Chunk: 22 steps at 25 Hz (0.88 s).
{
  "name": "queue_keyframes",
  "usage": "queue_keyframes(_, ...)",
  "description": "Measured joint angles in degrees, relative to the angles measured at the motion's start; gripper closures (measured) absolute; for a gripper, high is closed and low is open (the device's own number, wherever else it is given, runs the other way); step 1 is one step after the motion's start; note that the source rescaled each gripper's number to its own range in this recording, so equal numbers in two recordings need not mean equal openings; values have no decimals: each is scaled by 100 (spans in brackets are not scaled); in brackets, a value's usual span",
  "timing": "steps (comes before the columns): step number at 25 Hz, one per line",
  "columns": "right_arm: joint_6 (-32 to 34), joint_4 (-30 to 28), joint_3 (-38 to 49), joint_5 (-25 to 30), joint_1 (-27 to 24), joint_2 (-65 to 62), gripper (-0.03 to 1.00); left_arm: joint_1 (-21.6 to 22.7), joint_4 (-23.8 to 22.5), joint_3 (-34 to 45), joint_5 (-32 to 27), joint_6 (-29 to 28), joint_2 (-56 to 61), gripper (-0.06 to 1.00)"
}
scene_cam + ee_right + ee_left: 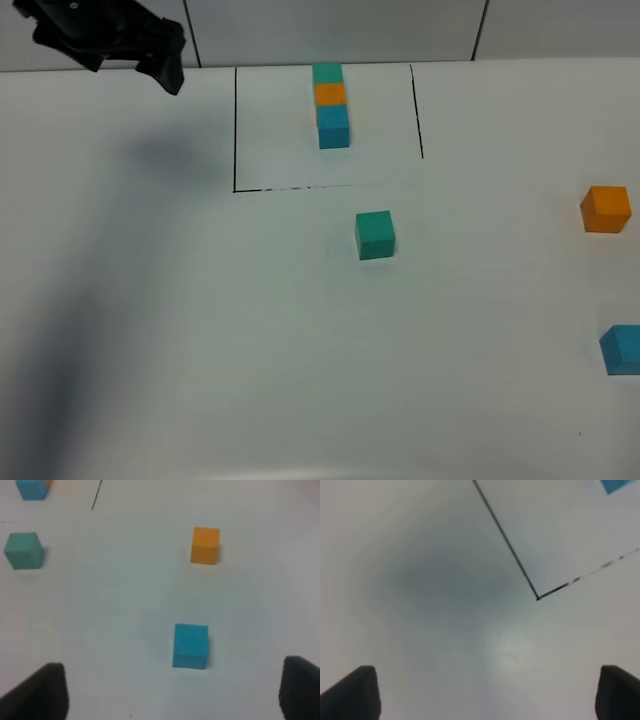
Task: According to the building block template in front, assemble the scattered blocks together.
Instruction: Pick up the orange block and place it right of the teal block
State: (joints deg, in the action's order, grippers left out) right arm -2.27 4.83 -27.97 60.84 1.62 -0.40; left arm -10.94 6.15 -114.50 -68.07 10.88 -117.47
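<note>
tabletop: plain white | building block template: thin black outline, dashed-looking along one side; column teal-green, orange, blue | teal-green block, orange block, blue block: plain, unpatterned | left gripper: black | right gripper: black

Light fell evenly and fairly brightly on the white desk, with a cool greenish cast. In the high view a broad, soft shadow ran down the desk's left side below the dark left arm; the green cube threw only a faint one. The left wrist view was blurred, with a dim grey smudge at its middle, though the black line was fairly sharp. The right pincer showed as dark, unfocused tips.
</note>
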Motion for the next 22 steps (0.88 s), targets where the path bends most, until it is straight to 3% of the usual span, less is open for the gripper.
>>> queue_keyframes(6,12,2,0,0,0,0,24,411,-7,1360,82,-90,970,13)
queue_keyframes(16,12,2,0,0,0,0,24,614,-122,4028,1505,-392,3612,16)
queue_keyframes(22,12,2,0,0,0,0,24,625,-142,5066,1776,-465,5251,14)
